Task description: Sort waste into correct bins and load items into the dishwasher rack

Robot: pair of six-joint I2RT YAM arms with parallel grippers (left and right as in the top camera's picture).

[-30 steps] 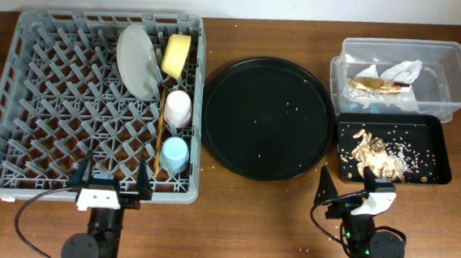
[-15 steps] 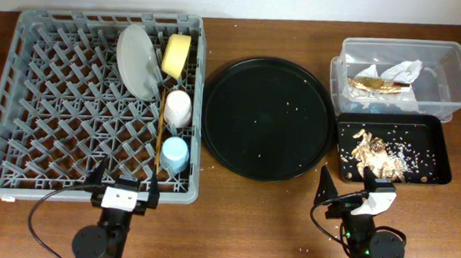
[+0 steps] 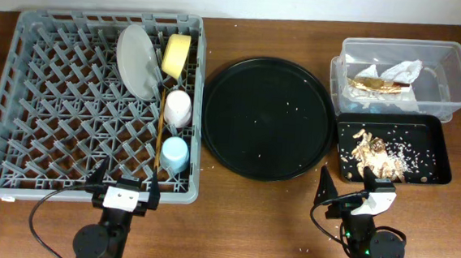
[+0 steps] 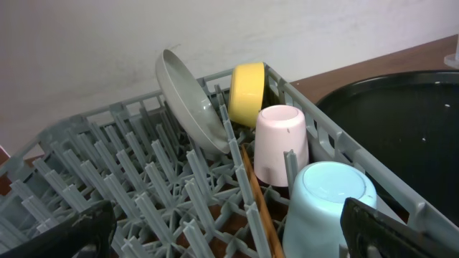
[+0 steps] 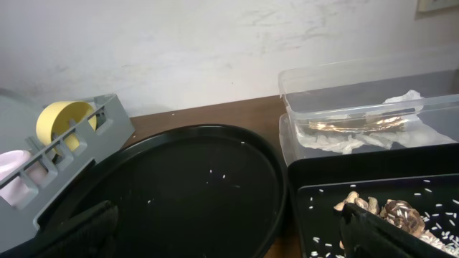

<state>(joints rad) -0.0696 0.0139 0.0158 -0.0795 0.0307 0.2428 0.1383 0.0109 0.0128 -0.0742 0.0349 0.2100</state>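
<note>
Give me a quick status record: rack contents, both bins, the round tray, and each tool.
rack: grey dishwasher rack holds plate, yellow bowl, pink cup, light blue cup and chopsticks, all along its right side
clear tub: white napkin and gold wrapper inside
black rectangular tray: food scraps with rice grains
round black tray: only stray rice grains
left tool: open, empty, at the rack's near edge
right tool: open, empty, near the black rectangular tray
</note>
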